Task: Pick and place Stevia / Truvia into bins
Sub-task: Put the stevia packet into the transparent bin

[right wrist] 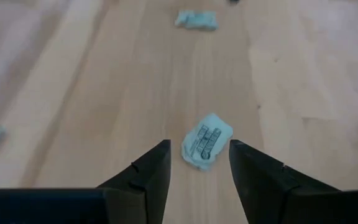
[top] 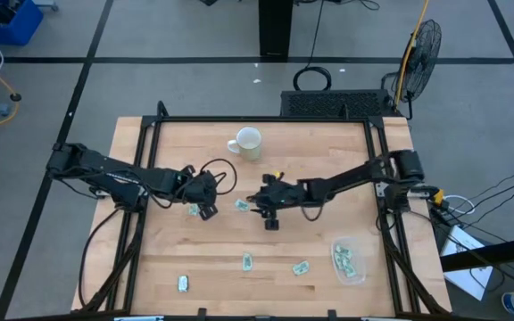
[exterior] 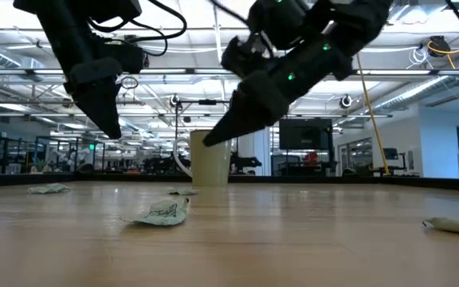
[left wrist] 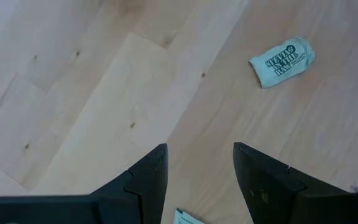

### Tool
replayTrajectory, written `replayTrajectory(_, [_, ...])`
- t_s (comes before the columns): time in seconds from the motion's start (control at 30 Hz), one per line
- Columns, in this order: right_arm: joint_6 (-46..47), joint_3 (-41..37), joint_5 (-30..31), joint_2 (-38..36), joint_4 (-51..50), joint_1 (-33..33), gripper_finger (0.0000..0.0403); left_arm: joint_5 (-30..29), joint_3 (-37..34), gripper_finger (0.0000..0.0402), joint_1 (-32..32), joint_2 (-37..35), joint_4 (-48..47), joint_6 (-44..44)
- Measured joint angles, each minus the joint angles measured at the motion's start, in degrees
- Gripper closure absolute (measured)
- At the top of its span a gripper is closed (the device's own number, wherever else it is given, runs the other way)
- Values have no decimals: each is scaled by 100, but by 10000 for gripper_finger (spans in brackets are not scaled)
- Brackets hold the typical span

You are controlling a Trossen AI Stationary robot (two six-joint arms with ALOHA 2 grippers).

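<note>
Right gripper (right wrist: 199, 163) fingers apart, hovering over Stevia packet (right wrist: 206, 142) mid-table; clear bin (top: 349, 260) near right front corner. Centre packet between fingers, descend, pinch edges. Left gripper (left wrist: 199, 167) fingers apart, above second packet (top: 193, 210).

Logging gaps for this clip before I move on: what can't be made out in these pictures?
- Packet count in the clear bin: high view, contents too small and overlapping.
- Packet under the left gripper: left wrist view, cut off by the picture's bottom edge, only a corner shows.
- Print on the packet between the right gripper fingers: right wrist view, too blurred to read.
- The bin: not seen in the low view.
</note>
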Motion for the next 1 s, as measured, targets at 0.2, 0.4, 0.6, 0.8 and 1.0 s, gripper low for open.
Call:
replayTrajectory(0.2, [-228,422,-373,600,119,-42,246,-2,0,213,0,-2,-12,1])
replayTrajectory(0.4, [-66,655,-586,1042,278,-68,246,-2,0,213,-2,-2,-14,129])
replayTrajectory(0.6, [-38,642,-580,1186,252,-106,249,-4,0,213,-2,-4,-10,201])
replayTrajectory(0.8, [-47,644,-315,1176,194,-212,273,-4,0,213,-2,-4,-10,290])
replayTrajectory(1.0, [-192,644,-447,1273,167,-264,285,-4,0,213,-2,-4,-7,299])
